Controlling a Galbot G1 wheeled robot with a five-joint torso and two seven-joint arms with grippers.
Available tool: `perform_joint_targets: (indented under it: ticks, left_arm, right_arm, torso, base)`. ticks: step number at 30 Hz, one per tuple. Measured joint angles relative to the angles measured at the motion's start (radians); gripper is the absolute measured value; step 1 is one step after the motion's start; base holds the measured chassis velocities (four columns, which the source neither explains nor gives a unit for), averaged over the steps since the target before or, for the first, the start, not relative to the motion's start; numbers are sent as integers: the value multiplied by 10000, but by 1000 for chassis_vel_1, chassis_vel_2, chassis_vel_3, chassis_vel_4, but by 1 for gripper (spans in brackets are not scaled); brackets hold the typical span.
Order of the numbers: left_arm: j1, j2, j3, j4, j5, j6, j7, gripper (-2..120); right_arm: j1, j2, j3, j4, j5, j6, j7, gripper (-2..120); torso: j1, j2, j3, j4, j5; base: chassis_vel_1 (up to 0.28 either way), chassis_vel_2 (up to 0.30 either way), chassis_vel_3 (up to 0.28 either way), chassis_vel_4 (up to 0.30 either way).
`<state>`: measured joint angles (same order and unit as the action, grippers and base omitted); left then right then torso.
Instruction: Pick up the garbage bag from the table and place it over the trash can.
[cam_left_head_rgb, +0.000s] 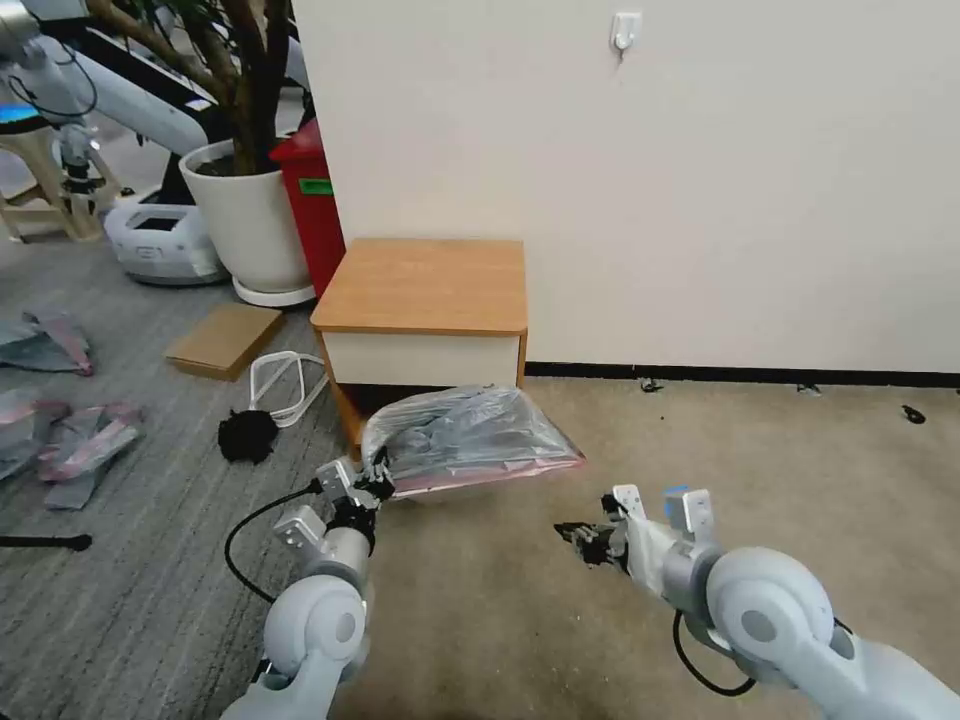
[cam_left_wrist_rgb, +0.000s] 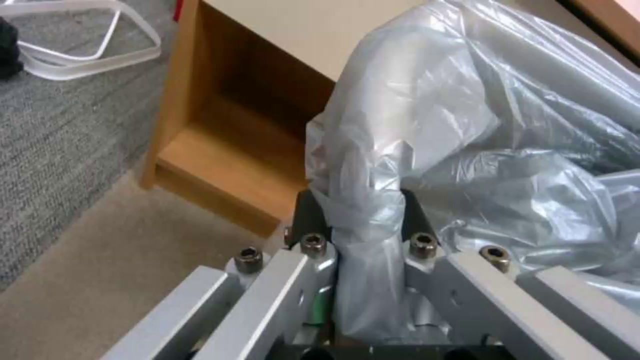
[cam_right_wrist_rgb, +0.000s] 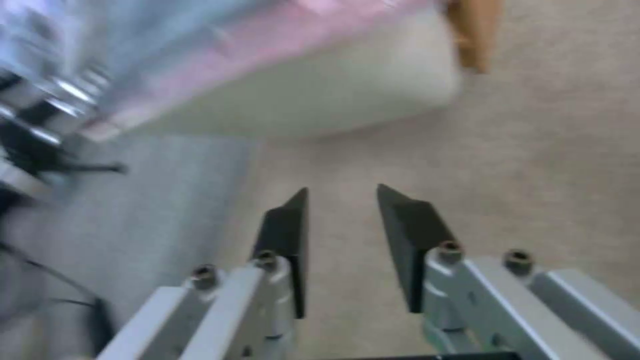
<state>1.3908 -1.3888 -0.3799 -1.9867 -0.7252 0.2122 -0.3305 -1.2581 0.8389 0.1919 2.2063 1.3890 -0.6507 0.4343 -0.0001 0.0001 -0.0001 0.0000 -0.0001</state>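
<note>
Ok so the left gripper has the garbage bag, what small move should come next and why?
Probably bring the right gripper across to the free pink edge of the garbage bag. The left gripper pinches one bunched corner, and the bag lies spread over the trash can in front of the table, while the right gripper hangs open over the beige floor, holding nothing.

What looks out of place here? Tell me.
The garbage bag lies skewed over the trash can, one corner bunched in the left gripper. The right gripper hangs open beside it. More bags litter the carpet.
</note>
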Motion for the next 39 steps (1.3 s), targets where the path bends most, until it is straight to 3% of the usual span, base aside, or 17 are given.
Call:
perform_joint_targets:
  ticks: [2, 10, 20, 30, 39]
  left_arm:
    - [10, -21, 0, -8, 0, 6, 6, 6]
    - [327, -41, -23, -186, 10, 40, 86, 6]
    - [411, -15, -65, -245, 13, 51, 132, 6]
    - [528, -43, -76, -283, 63, 51, 162, 6]
    - [478, -21, -91, -245, 66, 51, 163, 6]
  right_arm:
    - [16, 106, 40, -2, 138, 53, 10, 35]
    - [275, 1039, 517, -466, 679, 168, -91, 70]
    - [289, 1195, 755, -632, 712, 166, -309, 103]
    - [337, 1586, 935, -627, 893, 315, -274, 114]
    - [171, 1682, 1176, -370, 967, 358, -267, 111]
  torso:
    - [0, 0, 0, -1, -1]
    - [0, 0, 1, 0, 1]
    - [0, 0, 0, -1, 1]
    - [0, -1, 0, 0, 1]
    - [0, -1, 0, 0, 0]
  base:
    - [0, 0, 0, 0]
    - [0, 0, 0, 0]
    - [0, 0, 0, 0]
    - [0, 0, 0, 0]
    - [0, 0, 0, 0]
